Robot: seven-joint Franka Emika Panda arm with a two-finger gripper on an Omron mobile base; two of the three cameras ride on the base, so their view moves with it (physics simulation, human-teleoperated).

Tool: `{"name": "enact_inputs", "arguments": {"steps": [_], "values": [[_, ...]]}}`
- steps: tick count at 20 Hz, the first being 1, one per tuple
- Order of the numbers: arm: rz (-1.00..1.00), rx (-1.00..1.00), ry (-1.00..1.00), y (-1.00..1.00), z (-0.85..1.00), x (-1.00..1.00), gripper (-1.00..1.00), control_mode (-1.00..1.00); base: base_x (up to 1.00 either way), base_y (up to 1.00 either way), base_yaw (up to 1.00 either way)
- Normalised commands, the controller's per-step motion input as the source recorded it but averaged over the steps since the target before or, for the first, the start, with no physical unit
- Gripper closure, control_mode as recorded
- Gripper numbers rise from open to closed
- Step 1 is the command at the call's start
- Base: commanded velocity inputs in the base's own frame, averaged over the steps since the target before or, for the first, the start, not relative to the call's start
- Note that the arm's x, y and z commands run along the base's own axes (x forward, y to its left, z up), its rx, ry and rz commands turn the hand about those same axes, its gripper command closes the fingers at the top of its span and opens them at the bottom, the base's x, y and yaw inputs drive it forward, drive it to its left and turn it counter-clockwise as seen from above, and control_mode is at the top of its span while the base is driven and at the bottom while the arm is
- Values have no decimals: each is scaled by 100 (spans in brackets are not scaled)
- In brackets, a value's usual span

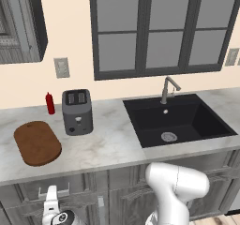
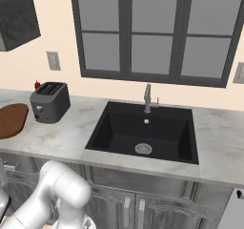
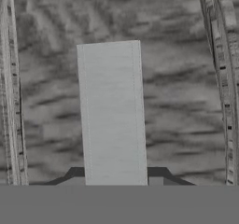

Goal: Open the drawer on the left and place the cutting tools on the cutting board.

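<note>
Drawer front (image 3: pixel 177 101) in grey wood grain fills the close hand view, its pale silver bar handle (image 3: pixel 112 113) running up the middle.

End effector (image 1: pixel 52 197) sits low at the cabinet face below the bench (image 1: pixel 108 146); whether its fingers are apart or clamped on the handle cannot be told. Cutting board (image 1: pixel 37 143) lies flat on the bench, left of the toaster (image 1: pixel 77 111), well left of the black sink (image 1: pixel 180 121).

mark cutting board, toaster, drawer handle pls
cutting board (image 1: pixel 37 143), left base view, middle of its top face
toaster (image 1: pixel 77 111), left base view, front wall
drawer handle (image 3: pixel 112 113), hand view, middle of the silver bar
</note>
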Motion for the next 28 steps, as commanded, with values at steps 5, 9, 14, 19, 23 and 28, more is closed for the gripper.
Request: {"name": "enact_inputs", "arguments": {"steps": [5,9,14,19,23,28], "values": [[0,0,0,0,0,-18,100,-100,0,0,0],[0,0,0,0,0,-46,100,-100,0,0,0],[0,0,0,0,0,-49,100,-100,0,0,0],[0,0,0,0,0,-51,100,-100,0,0,0],[0,0,0,0,0,-51,100,-100,0,0,0],[0,0,0,0,0,-50,100,-100,0,0,0]]}}
